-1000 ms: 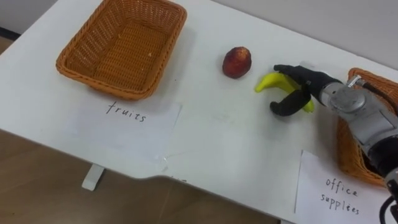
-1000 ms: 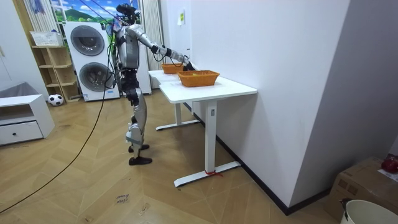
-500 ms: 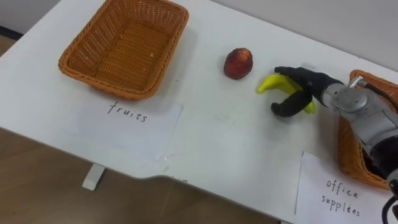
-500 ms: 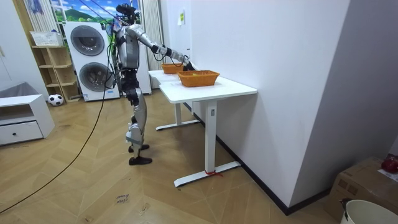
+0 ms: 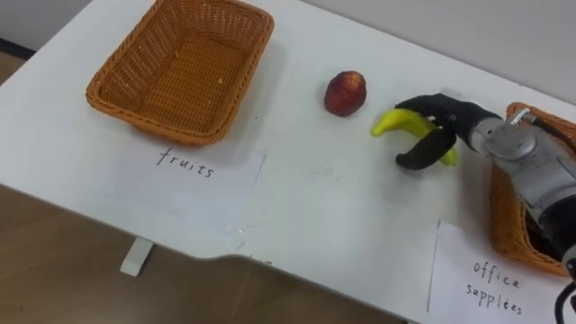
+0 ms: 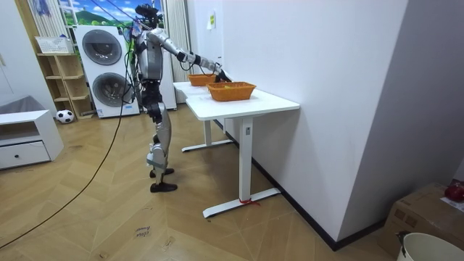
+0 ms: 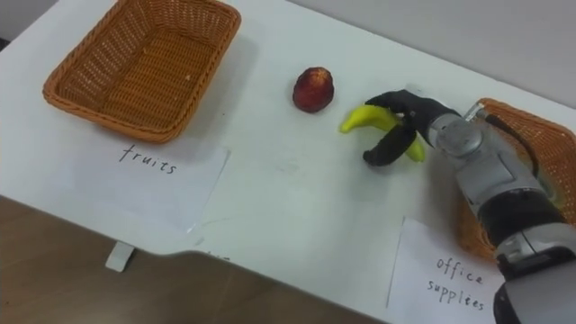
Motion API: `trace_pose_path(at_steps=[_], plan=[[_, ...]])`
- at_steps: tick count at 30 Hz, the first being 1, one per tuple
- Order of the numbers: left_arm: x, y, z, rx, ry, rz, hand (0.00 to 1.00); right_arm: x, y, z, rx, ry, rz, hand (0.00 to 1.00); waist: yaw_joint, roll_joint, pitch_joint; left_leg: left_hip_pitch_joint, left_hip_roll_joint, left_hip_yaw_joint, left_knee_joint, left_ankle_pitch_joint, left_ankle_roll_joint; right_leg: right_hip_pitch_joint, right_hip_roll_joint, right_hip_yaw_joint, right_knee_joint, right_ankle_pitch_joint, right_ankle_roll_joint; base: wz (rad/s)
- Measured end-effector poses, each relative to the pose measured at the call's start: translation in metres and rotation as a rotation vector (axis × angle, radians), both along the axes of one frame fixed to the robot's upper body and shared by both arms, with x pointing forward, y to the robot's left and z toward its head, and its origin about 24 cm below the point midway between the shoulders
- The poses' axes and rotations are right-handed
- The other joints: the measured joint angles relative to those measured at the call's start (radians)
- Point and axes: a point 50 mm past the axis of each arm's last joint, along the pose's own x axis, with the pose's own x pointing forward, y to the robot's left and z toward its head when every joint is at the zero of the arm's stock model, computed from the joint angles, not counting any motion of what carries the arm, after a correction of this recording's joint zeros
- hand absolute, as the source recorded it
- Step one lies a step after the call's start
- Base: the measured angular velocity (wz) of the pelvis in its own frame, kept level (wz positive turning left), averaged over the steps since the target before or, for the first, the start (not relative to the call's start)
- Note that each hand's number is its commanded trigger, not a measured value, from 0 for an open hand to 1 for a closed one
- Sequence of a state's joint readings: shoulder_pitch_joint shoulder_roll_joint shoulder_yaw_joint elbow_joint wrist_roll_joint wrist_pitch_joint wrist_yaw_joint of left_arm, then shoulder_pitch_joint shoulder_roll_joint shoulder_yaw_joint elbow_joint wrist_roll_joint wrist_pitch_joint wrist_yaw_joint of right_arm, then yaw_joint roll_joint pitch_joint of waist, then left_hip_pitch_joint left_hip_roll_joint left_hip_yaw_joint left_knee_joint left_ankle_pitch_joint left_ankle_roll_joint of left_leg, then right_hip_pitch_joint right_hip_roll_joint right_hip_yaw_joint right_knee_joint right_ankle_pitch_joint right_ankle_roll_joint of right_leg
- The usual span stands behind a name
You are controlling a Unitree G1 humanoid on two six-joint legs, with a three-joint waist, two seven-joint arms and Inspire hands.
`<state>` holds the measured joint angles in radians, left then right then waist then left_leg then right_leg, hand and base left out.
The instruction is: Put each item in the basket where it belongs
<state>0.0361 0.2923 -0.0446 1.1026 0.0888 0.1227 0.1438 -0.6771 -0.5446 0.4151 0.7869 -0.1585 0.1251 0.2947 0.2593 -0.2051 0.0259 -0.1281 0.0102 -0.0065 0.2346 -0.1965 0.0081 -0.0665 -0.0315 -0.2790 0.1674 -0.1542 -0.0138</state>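
In the left eye view, a white table (image 5: pixel 315 211) carries an empty wicker basket (image 5: pixel 166 126) at the far left, with a paper label (image 5: pixel 184 175) reading "fruits" on the near side of it. A red fruit (image 5: pixel 345 92) lies near the middle of the table, far side. Just right of it lies the banana (image 5: pixel 394 122). The right hand (image 5: pixel 447 121) comes in from the right and is still open round the banana, fingers over its far side and thumb on its near side. A second wicker basket (image 5: pixel 500 211) sits at the right edge, with an "office supplies" label (image 5: pixel 490 274) on the near side of it.

In the room view, the robot stands at the table's far end, on the room view's left, with one arm stretched out over the baskets. Washing machines (image 6: pixel 101 69) stand behind it.

In the right eye view, the banana's left tip sticks out of the hand toward the red fruit, close to it but apart.
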Motion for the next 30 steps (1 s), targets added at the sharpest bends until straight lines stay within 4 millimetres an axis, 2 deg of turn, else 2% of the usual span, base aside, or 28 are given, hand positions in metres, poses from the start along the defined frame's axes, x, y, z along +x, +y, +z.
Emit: trace_pose_path(at_steps=[8,12,19,25,30], plan=[[0.002,0.0,0.0,0.003,-0.005,-0.004,0.0,0.0,-0.002,0.001,-0.017,-0.014,-0.004,1.0,0.009,-0.003,-0.0023,0.002,0.0,0.0,-0.003,0.0,0.0,0.0,0.0,0.002,0.0,0.0,0.0,0.0],[0.0,0.0,0.0,0.005,-0.004,-0.005,0.0,-0.001,0.0,0.0,-0.026,-0.005,0.006,1.0,0.019,-0.01,-0.0067,0.002,0.0,0.002,-0.003,0.0,0.0,0.001,0.001,0.003,0.0,0.0,0.0,0.0],[-0.005,0.0,-0.001,0.006,0.009,-0.007,0.0,-0.006,0.01,-0.003,0.032,0.032,0.067,1.0,0.018,-0.014,-0.0061,0.019,-0.001,0.003,-0.004,0.0,0.0,0.018,0.0,0.005,-0.003,0.0,0.0,0.0],[-0.01,0.002,-0.001,0.005,0.014,0.02,0.0,-0.011,0.023,-0.003,0.046,0.042,0.143,1.0,0.005,-0.014,-0.0055,0.038,-0.001,-0.001,-0.012,0.0,0.0,0.033,0.0,0.004,-0.002,0.0,0.0,0.0],[-0.022,0.004,-0.002,0.009,0.029,0.053,0.0,-0.009,0.042,0.015,0.06,-0.023,0.223,1.0,-0.022,-0.012,-0.0059,0.055,-0.001,-0.002,-0.014,0.0,0.0,0.051,0.0,0.002,-0.002,0.0,0.0,0.0]])
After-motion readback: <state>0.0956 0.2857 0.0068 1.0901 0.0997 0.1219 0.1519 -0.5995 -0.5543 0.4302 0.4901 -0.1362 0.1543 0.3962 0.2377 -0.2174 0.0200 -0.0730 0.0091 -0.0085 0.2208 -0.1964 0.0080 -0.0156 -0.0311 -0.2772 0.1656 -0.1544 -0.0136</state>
